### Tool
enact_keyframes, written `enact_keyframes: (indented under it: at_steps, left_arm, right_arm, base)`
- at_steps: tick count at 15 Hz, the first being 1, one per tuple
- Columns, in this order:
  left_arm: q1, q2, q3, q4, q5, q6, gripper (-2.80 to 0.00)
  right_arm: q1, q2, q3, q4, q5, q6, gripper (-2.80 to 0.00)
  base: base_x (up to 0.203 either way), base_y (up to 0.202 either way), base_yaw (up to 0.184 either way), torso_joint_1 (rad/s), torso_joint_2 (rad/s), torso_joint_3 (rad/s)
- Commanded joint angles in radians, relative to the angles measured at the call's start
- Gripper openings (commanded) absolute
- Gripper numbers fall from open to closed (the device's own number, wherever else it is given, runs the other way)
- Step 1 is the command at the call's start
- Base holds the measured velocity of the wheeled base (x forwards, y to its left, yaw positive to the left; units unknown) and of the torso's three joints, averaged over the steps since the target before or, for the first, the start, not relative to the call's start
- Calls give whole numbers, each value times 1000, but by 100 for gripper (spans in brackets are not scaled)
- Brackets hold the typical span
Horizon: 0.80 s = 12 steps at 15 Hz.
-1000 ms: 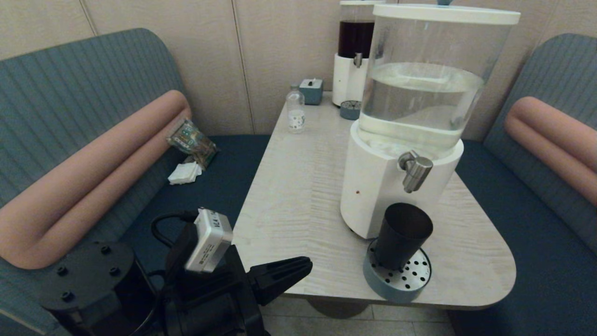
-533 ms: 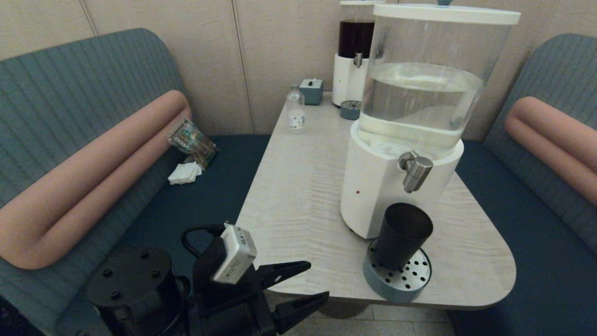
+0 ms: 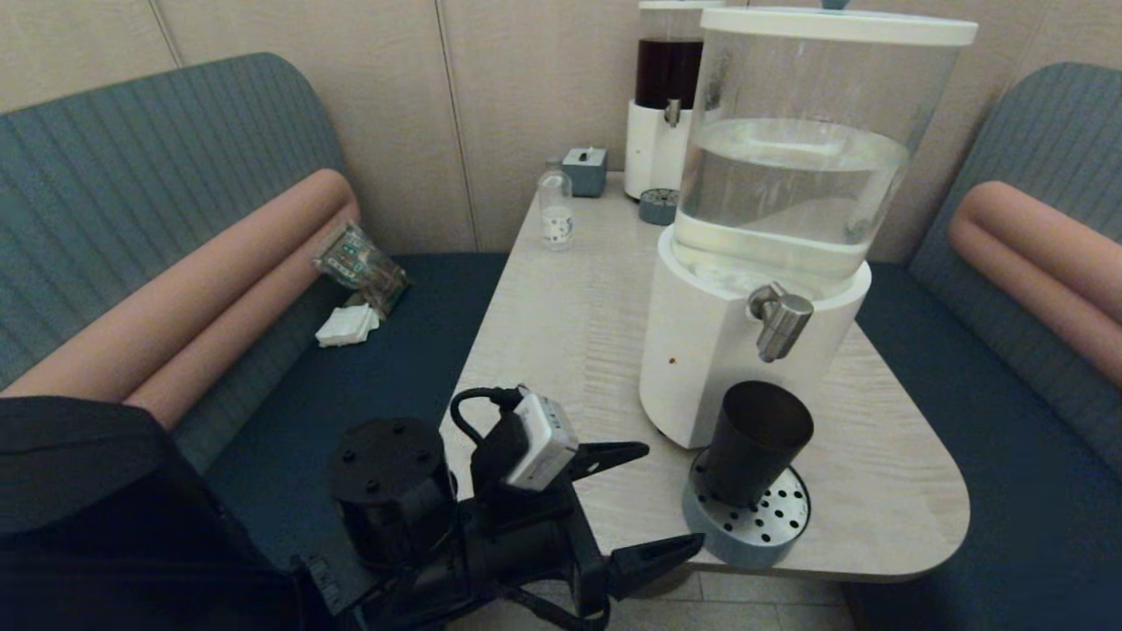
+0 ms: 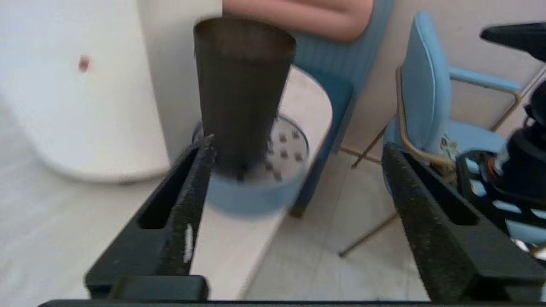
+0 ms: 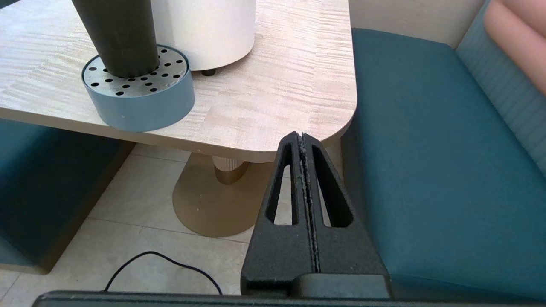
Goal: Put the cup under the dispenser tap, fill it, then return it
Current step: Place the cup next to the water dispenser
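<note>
The black cup (image 3: 752, 443) stands upright on the round blue drip tray (image 3: 741, 536), directly under the brushed-steel dispenser tap (image 3: 778, 320) of the large white-based dispenser (image 3: 736, 350). My left gripper (image 3: 673, 501) is open at the table's front edge, left of the cup and apart from it. In the left wrist view the cup (image 4: 243, 89) rises ahead of my left gripper (image 4: 296, 147), closer to one finger, nothing between the fingers. My right gripper (image 5: 301, 135) is shut and empty, low beside the table's near right corner, out of the head view. The cup (image 5: 117, 36) also shows there.
A slimmer dark-liquid dispenser (image 3: 666, 96), a small clear bottle (image 3: 556, 214) and a small teal box (image 3: 585, 170) stand at the table's far end. Teal bench seats (image 5: 435, 162) flank the table (image 3: 561, 350). A blue chair (image 4: 426, 102) stands beyond the table.
My left gripper has gone from shut to open and moved right along the table's front edge toward the cup. The cup has not moved.
</note>
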<state>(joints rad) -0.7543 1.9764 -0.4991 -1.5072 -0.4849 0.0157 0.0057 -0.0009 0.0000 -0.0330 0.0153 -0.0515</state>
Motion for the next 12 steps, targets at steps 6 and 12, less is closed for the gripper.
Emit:
enact_keyframes:
  at_steps: [6,12]
  left_arm:
    - [-2,220,-210,-9,-5,10,0]
    - [9,310,-300,-11,3,12,0]
  right_arm:
    - [0,1,15,-1,0,-1,-280]
    - [0,1,15,-1,0,-1,-280]
  base:
    - [0,0,0,0,0,0]
    - [0,0,0,0,0,0]
